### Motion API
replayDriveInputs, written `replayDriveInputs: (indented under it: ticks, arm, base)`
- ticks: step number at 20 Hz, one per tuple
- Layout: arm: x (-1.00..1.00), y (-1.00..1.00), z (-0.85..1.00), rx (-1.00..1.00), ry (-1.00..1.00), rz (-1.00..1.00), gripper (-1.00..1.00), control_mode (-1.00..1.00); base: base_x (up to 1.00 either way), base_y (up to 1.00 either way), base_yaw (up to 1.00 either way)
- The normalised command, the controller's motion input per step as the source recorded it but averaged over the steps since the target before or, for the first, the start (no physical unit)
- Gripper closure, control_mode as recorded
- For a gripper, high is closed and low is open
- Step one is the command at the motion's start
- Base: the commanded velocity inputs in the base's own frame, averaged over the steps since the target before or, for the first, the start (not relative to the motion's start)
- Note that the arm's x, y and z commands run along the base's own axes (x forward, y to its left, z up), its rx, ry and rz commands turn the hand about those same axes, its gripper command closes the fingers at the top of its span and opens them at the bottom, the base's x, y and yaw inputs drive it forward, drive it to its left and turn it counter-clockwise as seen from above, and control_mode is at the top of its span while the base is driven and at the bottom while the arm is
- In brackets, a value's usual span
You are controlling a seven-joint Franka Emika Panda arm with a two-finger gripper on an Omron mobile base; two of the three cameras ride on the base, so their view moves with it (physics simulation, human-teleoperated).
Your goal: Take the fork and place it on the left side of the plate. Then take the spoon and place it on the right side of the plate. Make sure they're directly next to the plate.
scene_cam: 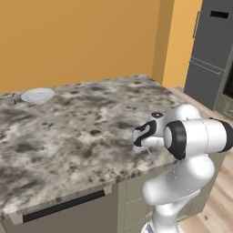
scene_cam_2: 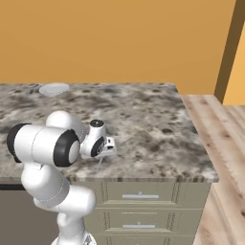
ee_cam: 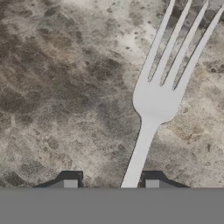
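Nearest the camera on the hand, the fork [ee_cam: 155,103] is running up from between the two dark fingertips [ee_cam: 70,183], its handle passing through the gap and its four tines fanning away over the marbled surface [scene_cam: 82,123]; the jaws appear to be grasping the handle low down, though the contact itself is hidden at the bottom edge, so I cannot tell how firmly they are clenching. In the base views the gripper [scene_cam: 144,144] is hanging just above the near edge of the surface, with a thin sliver of the fork [scene_cam_2: 100,162] dangling below it. A grip this close to the handle's end is leaving the long tined part free to swing or slip out during travel. Far off, near the back left corner, the plate [scene_cam: 37,95] is sitting well apart from the arm, with something small and dark just beside it, too small to identify. The long carry is risking the fork twisting, or landing short of the plate's left side instead of directly next to it.
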Motion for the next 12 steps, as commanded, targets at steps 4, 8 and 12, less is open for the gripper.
replayDriveInputs:
  ticks: [4, 8, 12]
  arm:
    - [0.0, 0.33, -0.26, 0.0, 0.0, 0.09, 1.0, -1.0]
    - [-0.04, 0.32, -0.24, 0.02, -0.03, 0.1, 1.0, -1.0]
    - [-0.08, 0.35, -0.28, 0.02, -0.05, 0.13, 1.0, -1.0]
  base:
    - [0.0, 0.0, 0.0]
    - [0.0, 0.0, 0.0]
    - [0.0, 0.0, 0.0]
